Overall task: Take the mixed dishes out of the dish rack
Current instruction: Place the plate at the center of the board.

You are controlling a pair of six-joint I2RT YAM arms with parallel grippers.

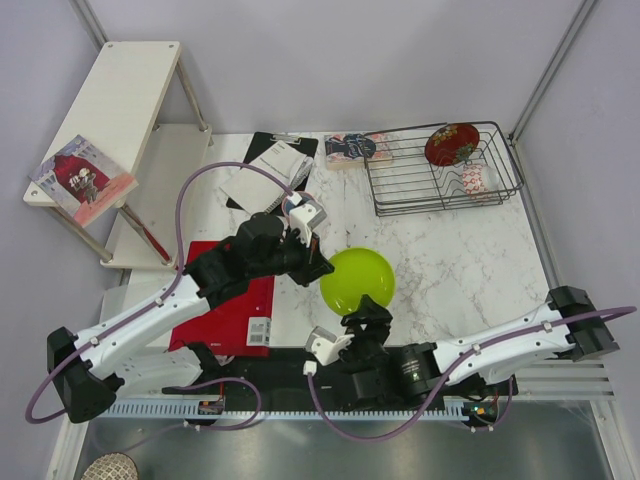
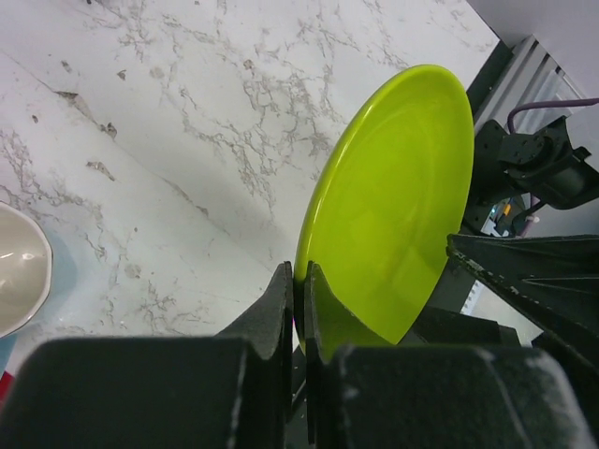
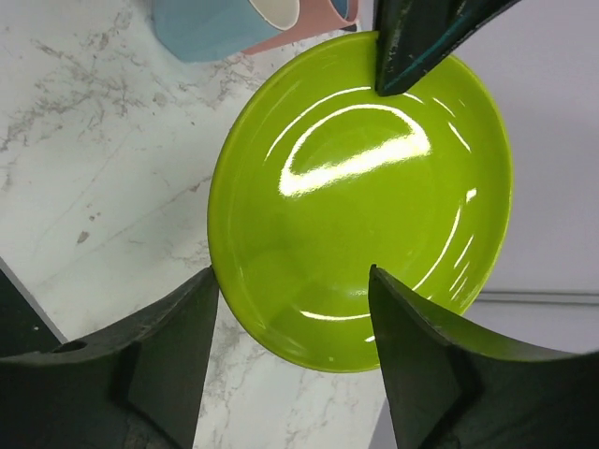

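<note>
The lime-green plate (image 1: 358,278) is held tilted over the marble table. My left gripper (image 1: 318,262) is shut on its left rim, and the left wrist view shows both fingers (image 2: 281,299) pinching the plate (image 2: 393,206). My right gripper (image 1: 365,318) is open at the plate's near edge. In the right wrist view its jaws (image 3: 295,299) stand wide apart on either side of the plate's (image 3: 365,187) lower rim. The black wire dish rack (image 1: 500,165) at the back right holds the dark red floral plate (image 1: 450,143) and a small patterned bowl (image 1: 474,180). A grey-blue cup (image 3: 211,23) and a pink cup (image 3: 314,28) stand on the table beyond the plate.
A flat red board (image 1: 225,310) lies under the left arm. A pale wooden shelf unit (image 1: 110,110) with a book stands at the back left. A clipboard with papers (image 1: 270,165) and a book (image 1: 355,148) lie at the back. A pale mug rim (image 2: 19,271) shows at the left wrist view's edge.
</note>
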